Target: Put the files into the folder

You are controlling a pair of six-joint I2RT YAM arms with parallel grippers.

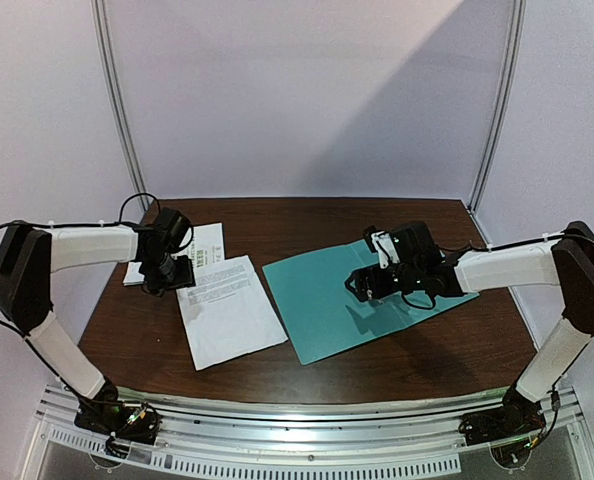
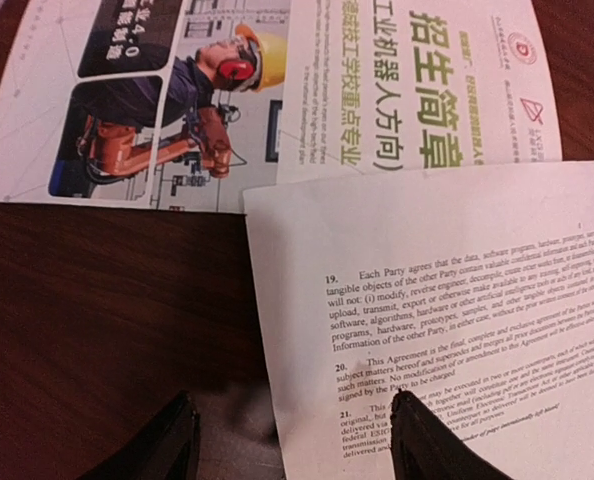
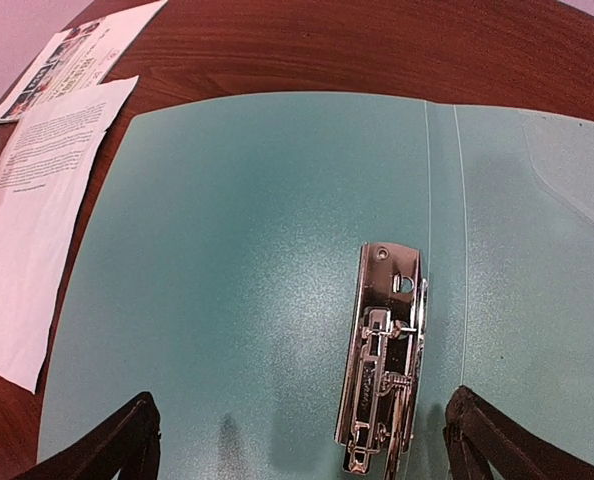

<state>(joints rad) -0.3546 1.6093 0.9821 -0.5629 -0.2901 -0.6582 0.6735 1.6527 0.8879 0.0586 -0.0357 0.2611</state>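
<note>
Hovering low over the table (image 2: 97, 320), the left gripper (image 2: 292, 440) has its fingers (image 2: 167, 445) partly apart with nothing between them but the left edge of the text sheet (image 2: 457, 330): one finger hangs over bare wood, the other over paper. The picture sheet (image 2: 277, 90) lies beyond the fingertips, its edge tucked under the text sheet's far corner. The right gripper (image 3: 302, 440) is spread wide and empty above the open folder (image 3: 247, 250), with the metal clip (image 3: 385, 360) between its fingers.

The likely trouble is the pinch. A sheet lying flat on wood offers no lip, so the fingers may skate across it or crumple the edge. Because the sheets overlap, dragging one could also pull the other askew. Later, a sheet's edge might snag on the clip.
</note>
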